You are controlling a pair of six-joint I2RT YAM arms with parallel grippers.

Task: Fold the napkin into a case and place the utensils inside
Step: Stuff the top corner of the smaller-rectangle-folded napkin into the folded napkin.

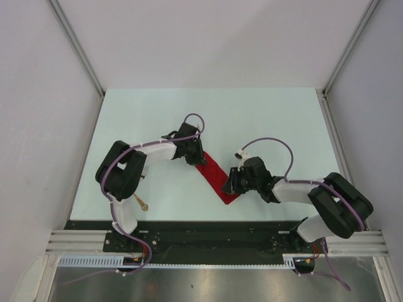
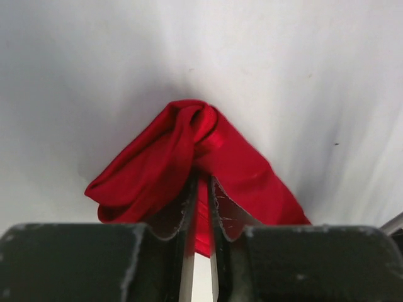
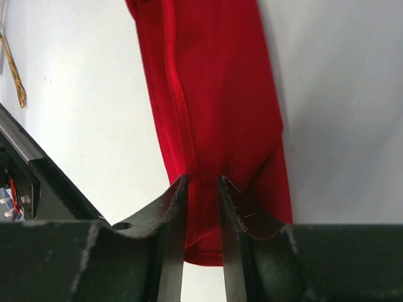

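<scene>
1. The folding step looks like the one in hand. The napkin [image 1: 214,176] is already narrowed to a long strip, and nothing's been tucked inside yet.
2. The napkin is found mid-table [image 1: 271,126], lying between the two arms and pinched only at the far end.
3. Left gripper [image 2: 203,184]: the jaws are nearly together and clamped on the far end, which is bunched into a knot-like wad.
4. Right gripper [image 3: 202,182]: the jaws are narrowly apart over the red cloth at the near end, not yet closed on it.
5. The long axis is laid diagonally, from far-left at the left gripper to near-right at the right gripper.
6. One gold utensil [image 1: 141,202] can be spotted by the left arm's base, well apart from the napkin. Any others can't be made out.
7. Next move, just a guess: the strip needs to be doubled over along its length so a pocket gets formed. The bunched end should probably be flattened first, or a lumpy case will be had. Tension should be shared evenly so the thin cloth isn't yanked out of either grip.
</scene>
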